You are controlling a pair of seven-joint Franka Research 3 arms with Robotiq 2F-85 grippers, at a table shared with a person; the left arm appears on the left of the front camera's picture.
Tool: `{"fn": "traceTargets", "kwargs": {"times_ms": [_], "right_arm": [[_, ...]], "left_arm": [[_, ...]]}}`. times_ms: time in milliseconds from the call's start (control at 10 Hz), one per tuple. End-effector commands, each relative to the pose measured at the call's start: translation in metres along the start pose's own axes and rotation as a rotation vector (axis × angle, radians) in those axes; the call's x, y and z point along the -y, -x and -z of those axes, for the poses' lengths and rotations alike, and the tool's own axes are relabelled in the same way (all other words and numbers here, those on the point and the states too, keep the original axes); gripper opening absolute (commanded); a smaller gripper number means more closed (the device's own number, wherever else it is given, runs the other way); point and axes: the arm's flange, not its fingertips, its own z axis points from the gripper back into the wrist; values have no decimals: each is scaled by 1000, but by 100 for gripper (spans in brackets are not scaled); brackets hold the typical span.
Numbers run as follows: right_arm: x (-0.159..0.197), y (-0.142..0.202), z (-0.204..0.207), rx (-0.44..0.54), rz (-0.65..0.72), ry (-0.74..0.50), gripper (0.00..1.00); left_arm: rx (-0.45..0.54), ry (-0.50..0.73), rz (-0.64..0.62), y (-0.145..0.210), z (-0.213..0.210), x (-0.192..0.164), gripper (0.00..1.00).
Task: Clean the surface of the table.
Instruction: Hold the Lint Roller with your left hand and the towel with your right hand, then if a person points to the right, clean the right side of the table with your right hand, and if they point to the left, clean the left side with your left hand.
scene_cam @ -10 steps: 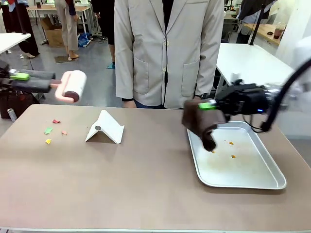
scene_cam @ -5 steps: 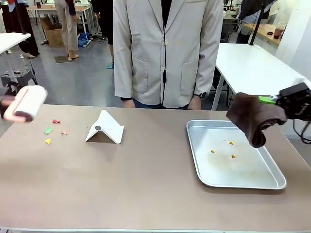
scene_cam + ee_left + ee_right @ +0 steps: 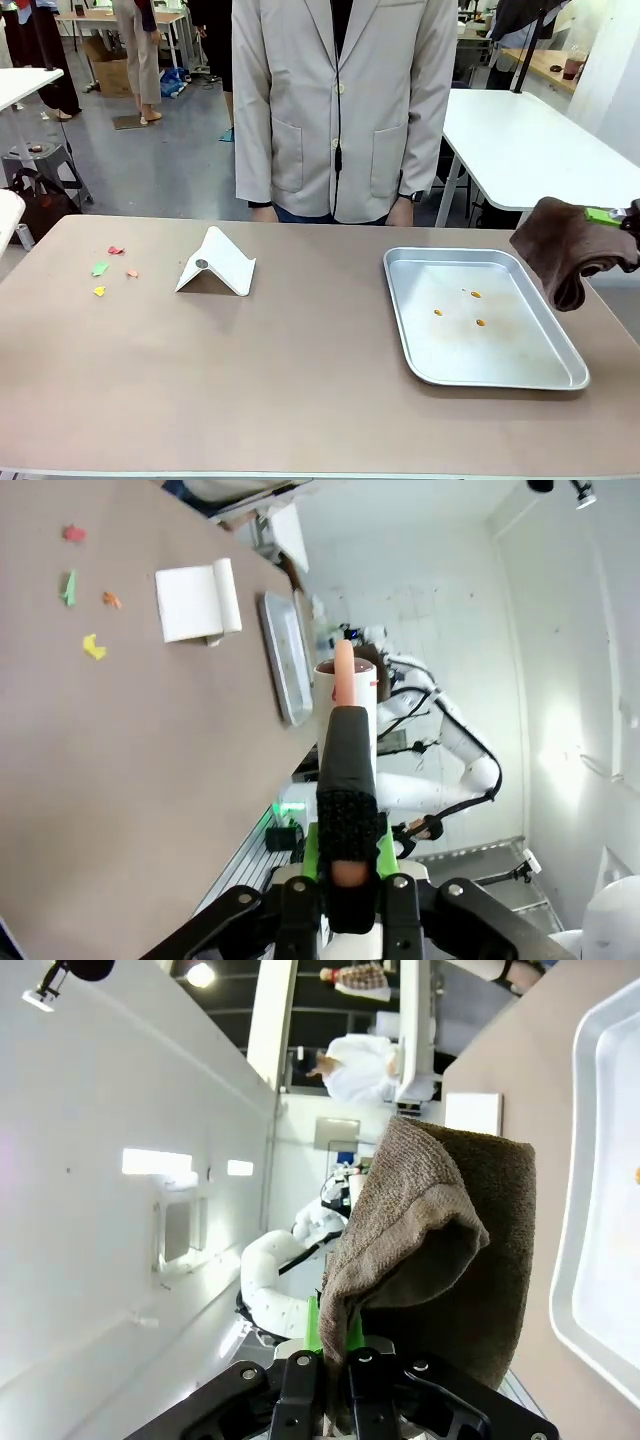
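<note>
Left tool (image 3: pixel 347 875) was clamped tight on the black grip of a lint roller (image 3: pixel 345 685), and I had its white roll pointing out ahead of the fingers, up at the left end of the desk (image 3: pixel 280 390). Right tool (image 3: pixel 335 1365) was pinched shut on a brown cloth (image 3: pixel 562 250), which hung in loose folds in the air at the desk's right side, beyond the right rim of a metal tray (image 3: pixel 396 305).

The desk ran broad and taupe across my front view. Coloured paper scraps (image 3: pixel 101 268) lay near its far left corner. A white folded stand (image 3: pixel 218 265) sat just to their right, between them and the tray. The tray held a few orange crumbs (image 3: pixel 476 295). A person in a pale jacket (image 3: pixel 345 110) stood close against the far edge, roughly between stand and tray.
</note>
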Motion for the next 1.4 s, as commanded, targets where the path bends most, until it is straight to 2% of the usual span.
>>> {"fn": "traceTargets", "kwargs": {"times_ms": [0, 100, 1300], "right_arm": [[5, 14, 16, 54, -72, 84, 0], [0, 0, 0, 0, 0, 0, 0], [0, 0, 0, 0, 0, 0, 0]], "left_arm": [[-36, -31, -2, 1, -2, 8, 0], [-36, -31, -2, 1, -2, 8, 0], [-36, -31, -2, 1, -2, 8, 0]]}}
